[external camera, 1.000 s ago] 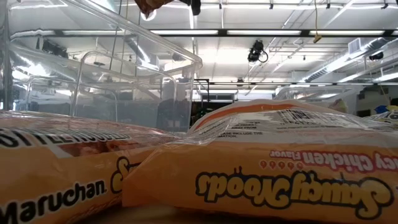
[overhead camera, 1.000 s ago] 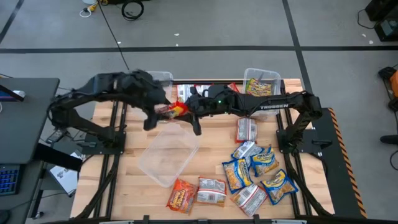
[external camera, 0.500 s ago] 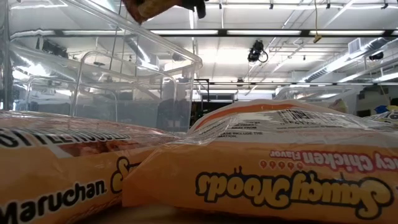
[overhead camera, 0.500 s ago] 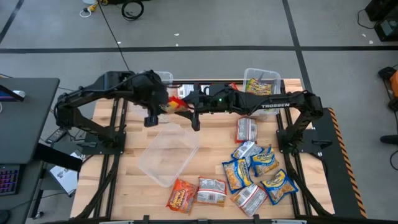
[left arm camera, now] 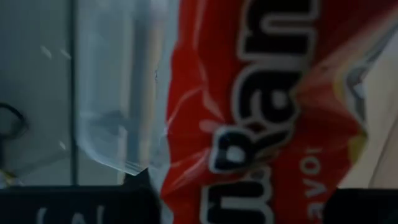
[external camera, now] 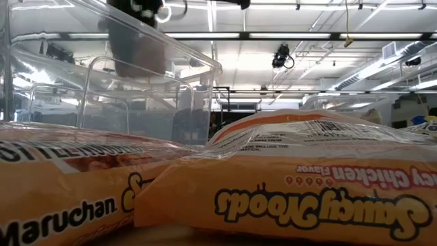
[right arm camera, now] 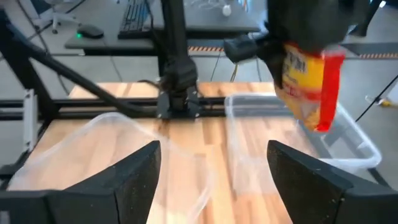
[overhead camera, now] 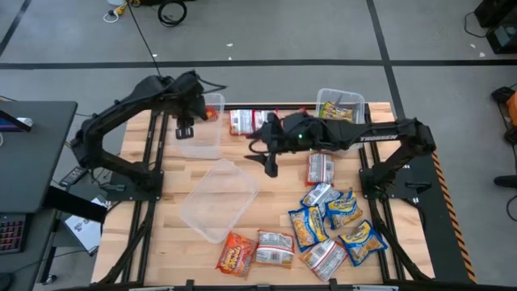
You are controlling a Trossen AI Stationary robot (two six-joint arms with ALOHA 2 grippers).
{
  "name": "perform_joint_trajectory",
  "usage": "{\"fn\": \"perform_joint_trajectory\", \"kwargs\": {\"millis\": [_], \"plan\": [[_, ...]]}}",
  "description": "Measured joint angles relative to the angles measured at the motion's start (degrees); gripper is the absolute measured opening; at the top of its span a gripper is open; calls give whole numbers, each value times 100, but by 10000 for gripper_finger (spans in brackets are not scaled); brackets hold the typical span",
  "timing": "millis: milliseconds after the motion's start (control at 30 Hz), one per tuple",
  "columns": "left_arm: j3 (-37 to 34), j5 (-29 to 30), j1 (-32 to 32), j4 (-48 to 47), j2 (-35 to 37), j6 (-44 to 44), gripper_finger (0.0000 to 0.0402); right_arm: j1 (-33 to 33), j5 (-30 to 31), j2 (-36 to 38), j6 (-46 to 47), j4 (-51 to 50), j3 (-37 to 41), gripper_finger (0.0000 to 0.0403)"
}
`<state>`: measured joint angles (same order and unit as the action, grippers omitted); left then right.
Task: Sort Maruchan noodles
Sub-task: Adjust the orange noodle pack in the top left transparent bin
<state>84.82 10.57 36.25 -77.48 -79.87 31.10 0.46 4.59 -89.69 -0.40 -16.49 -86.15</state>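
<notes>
- left gripper fingers pinch an orange-red maruchan packet over the far-left clear bin.
- light, crinkly, slippery; the noodle block cracks, so grip an edge seam.
- right gripper hangs mid-surface, fingers wide, empty.
- remaining packets lie at the right, front middle and back middle.

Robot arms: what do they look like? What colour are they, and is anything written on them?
Both arms are black, built from chunky jointed segments. The right arm has white TROSSEN lettering along it and a small green light near its wrist. The right gripper has two broad, flat, dark fingers with angled edges. The left gripper is black too.
</notes>
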Motion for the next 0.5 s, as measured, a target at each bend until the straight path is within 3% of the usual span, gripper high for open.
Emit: {"fn": "perform_joint_trajectory", "kwargs": {"millis": [267,500], "plan": [[-1867,100,410,1426,-5,736,130,448,185,42,356,-325,0,289],[-2217,-332,809,2053,-234,827,130,477,203,42,650,-296,0,289]]}}
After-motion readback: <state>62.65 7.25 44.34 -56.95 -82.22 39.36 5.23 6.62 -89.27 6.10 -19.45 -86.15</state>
